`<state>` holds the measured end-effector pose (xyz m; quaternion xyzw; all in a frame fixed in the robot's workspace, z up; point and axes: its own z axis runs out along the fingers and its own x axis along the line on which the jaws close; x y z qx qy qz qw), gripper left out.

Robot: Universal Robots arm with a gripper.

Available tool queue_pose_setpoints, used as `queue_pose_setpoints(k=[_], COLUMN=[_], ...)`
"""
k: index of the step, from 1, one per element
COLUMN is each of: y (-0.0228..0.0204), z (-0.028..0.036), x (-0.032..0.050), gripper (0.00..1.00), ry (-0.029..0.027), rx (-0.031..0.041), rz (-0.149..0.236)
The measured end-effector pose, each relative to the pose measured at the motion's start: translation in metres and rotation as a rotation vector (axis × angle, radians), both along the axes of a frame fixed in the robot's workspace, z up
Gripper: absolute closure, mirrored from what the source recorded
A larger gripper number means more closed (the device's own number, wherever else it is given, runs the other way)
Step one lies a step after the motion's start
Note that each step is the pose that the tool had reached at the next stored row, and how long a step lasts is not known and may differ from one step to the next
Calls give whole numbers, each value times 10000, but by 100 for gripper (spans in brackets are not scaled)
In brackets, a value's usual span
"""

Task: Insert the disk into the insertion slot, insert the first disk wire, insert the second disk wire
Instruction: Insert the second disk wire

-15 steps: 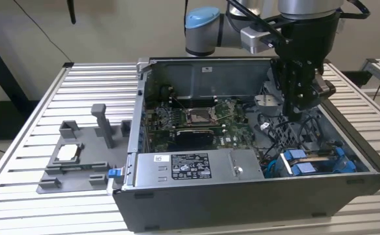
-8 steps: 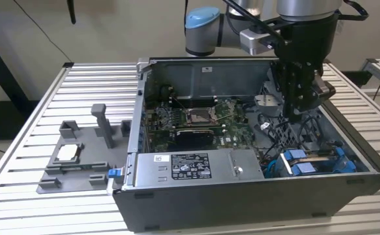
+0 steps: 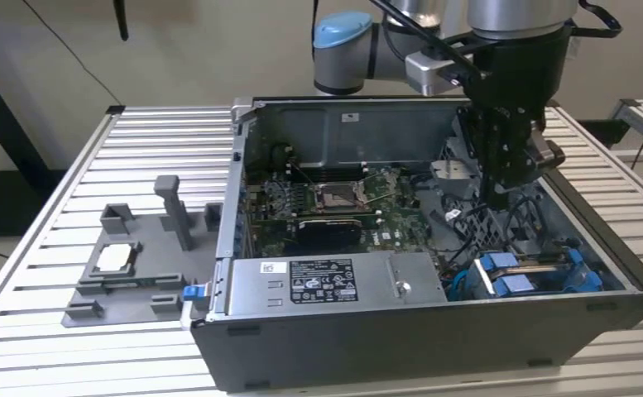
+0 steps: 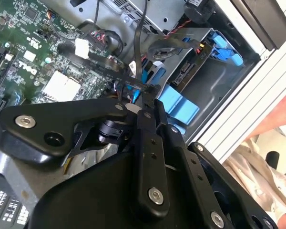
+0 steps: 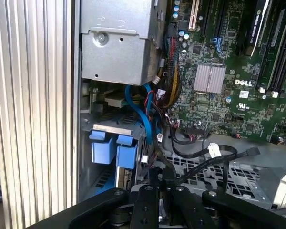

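Showing the black two-fingered gripper [image 4: 139, 109] inside the open dark grey computer case [image 3: 410, 347], fingers pinched narrow on a thin black flat disk wire [image 5: 200, 169]. The grip sits close to the fingertips so that the wire can be steered among the cable loops. The flat silver-grey disk in its bright blue plastic carrier [image 3: 525, 277] already lies in the dark grey sheet-metal insertion slot [image 4: 219, 78]. The slot is just beside the large silver box with a white sticker [image 3: 333, 285], on the exterior view's right of that box. The gripper hangs beyond the box, deeper in the case and near the slot. The wire's gripped end, possibly a small blue-tipped plug, is half covered by the fingers. The disk's label and sockets are hidden under the blue tabs and cables.
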<state>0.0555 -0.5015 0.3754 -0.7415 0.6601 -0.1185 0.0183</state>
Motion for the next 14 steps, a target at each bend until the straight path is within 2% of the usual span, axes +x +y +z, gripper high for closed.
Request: queue_pose_setpoints(k=[8, 11, 12, 14], y=[0, 0, 0, 0], z=[-3, -3, -3, -4], x=[0, 11, 11, 14], gripper=[84, 82, 75, 75], ry=[0, 0, 0, 0], rx=[-2, -1, -1, -2], rz=[-2, -2, -2, -2])
